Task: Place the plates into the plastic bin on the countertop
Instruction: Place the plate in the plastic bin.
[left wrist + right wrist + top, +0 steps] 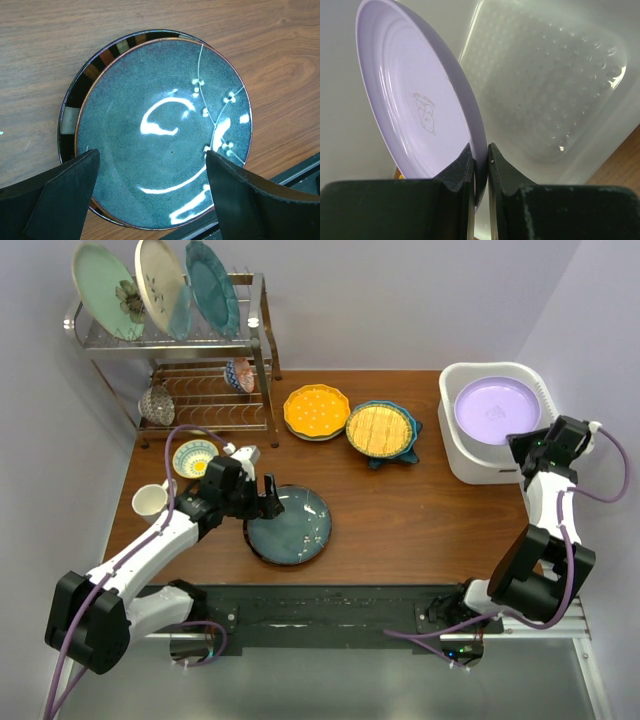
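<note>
Up close, the lilac plate [415,100] is plain and glossy, with raised rings around its well and a small printed figure at the centre. The right gripper [480,150] is clamped on its rim and holds it tilted over the plastic bin [455,455], a white tub with rounded corners and a dimpled floor that stands at the table's right side.

The dark-rimmed plate [165,130] lies flat on the wooden table [420,530] near the front edge, left of centre. The plate on top of it is speckled grey-blue with a thin white branch and small blossoms; the lower plate's rim is black with pale blocks. The left gripper [151,156] hangs over its back-left edge with jaws wide apart, holding nothing.

At the back, the yellow scalloped plate [316,411] is dotted. Just beside it, the yellow gridded plate [380,428] with its blue rim rests on the blue star-shaped plate [412,445].
</note>
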Controlling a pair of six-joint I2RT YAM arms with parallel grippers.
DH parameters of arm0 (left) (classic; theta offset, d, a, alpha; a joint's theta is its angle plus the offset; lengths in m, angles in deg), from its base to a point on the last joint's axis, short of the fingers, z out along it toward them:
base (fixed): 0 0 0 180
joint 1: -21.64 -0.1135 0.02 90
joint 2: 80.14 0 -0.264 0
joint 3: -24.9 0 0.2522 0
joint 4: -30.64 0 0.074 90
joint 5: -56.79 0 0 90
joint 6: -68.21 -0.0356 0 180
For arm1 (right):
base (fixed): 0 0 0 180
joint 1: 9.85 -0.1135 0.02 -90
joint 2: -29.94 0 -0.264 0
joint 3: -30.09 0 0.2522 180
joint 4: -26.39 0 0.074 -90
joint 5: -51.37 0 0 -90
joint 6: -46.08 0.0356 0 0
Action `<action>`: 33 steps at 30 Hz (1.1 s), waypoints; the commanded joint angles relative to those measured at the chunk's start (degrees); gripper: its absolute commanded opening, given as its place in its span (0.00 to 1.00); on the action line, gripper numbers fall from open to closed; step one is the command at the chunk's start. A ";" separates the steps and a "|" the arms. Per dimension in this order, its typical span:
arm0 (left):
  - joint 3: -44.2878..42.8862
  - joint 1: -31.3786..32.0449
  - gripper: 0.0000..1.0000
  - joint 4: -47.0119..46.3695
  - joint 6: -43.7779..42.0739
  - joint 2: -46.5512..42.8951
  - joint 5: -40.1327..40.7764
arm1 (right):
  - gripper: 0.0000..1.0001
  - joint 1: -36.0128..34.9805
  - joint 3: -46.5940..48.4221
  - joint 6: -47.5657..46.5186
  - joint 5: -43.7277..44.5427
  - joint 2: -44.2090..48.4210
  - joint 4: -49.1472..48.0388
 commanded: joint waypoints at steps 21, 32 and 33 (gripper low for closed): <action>0.34 0.62 0.92 -2.41 -1.27 0.14 -2.08 | 0.00 -0.03 0.39 4.08 4.87 -6.62 -7.09; 0.43 0.71 0.92 -2.41 -1.27 -0.03 -2.08 | 0.25 -0.47 0.92 1.97 2.32 -9.87 -7.35; 0.43 0.71 0.92 -2.41 -1.27 -0.03 -2.08 | 0.27 -0.47 1.01 1.80 2.23 -9.96 -7.44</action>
